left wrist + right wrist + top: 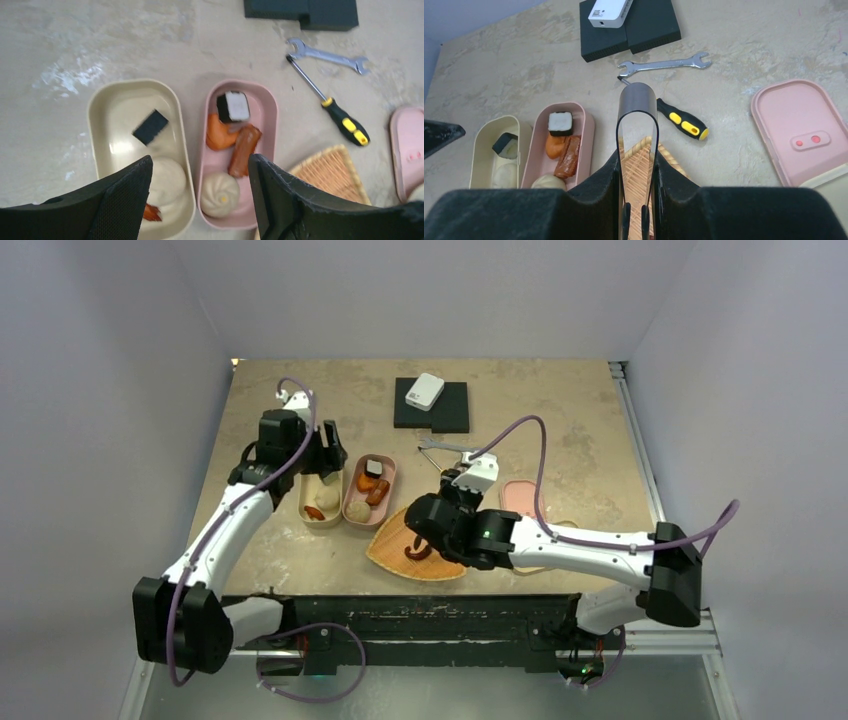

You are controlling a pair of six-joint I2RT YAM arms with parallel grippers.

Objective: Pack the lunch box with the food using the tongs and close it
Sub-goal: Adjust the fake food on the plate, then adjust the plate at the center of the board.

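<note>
**A:** How are the left jaws set, and why?

**B:** They are spread wide, with nothing between them, and hung just above the two boxes. The pink box [262,107] is seen under the gap. The beige box [120,115] lies under their left side. No contact is seen, so the jaws are judged to be moving over the boxes rather than gripping.

**A:** And the right jaws?

**B:** The tongs [637,95] are pinched between them, with the joined bend pointing ahead and the tips hidden beneath. Held that way, the two thin arms can be squeezed by the jaws themselves, which is presumably why the grip is taken there.

**A:** Where is the food?

**B:** Most of it is already packed. In the pink box a black-and-white piece [233,106], an orange bit [219,135], a sausage [244,150] and a bun [219,194] are laid. In the beige box another bun [167,180] and a dark piece [150,127] are seen. One red-brown piece [418,550] is on the woven tray [390,545], right under the right jaws. Whether it is caught by the tips cannot be told.

**A:** What is left?

**B:** That piece is judged the next to be carried across. The pink lid [804,125] is laid flat on the tabletop [560,410] to the right of the right jaws, well apart from the boxes, and is yet to be fitted. The wrench [664,64] and screwdriver [681,119] ahead of them are not needed.
</note>
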